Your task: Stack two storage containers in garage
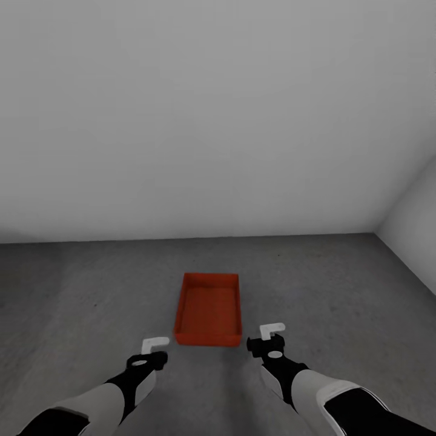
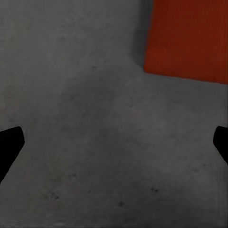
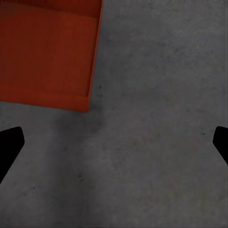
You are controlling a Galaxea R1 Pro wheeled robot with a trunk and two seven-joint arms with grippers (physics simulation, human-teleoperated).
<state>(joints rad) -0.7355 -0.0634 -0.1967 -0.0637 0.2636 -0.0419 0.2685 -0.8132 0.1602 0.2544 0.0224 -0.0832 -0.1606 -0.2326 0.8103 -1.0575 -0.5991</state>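
Note:
An orange-red storage container (image 1: 208, 309) stands upright and lidless on the dark grey concrete floor (image 1: 85, 303) of the garage. It looks like a single bin; I cannot tell whether another is nested inside. My left gripper (image 1: 155, 345) hovers open and empty just short of its near left corner. My right gripper (image 1: 272, 332) is open and empty beside its near right corner. The left wrist view shows a corner of the container (image 2: 187, 38) beyond the left gripper (image 2: 114, 147). In the right wrist view, the container (image 3: 45, 52) lies off to one side of the right gripper (image 3: 114, 147).
A plain pale grey wall (image 1: 181, 121) runs across behind the container. It meets a side wall (image 1: 418, 224) in the corner at the right. Bare concrete stretches to the left and right of the bin.

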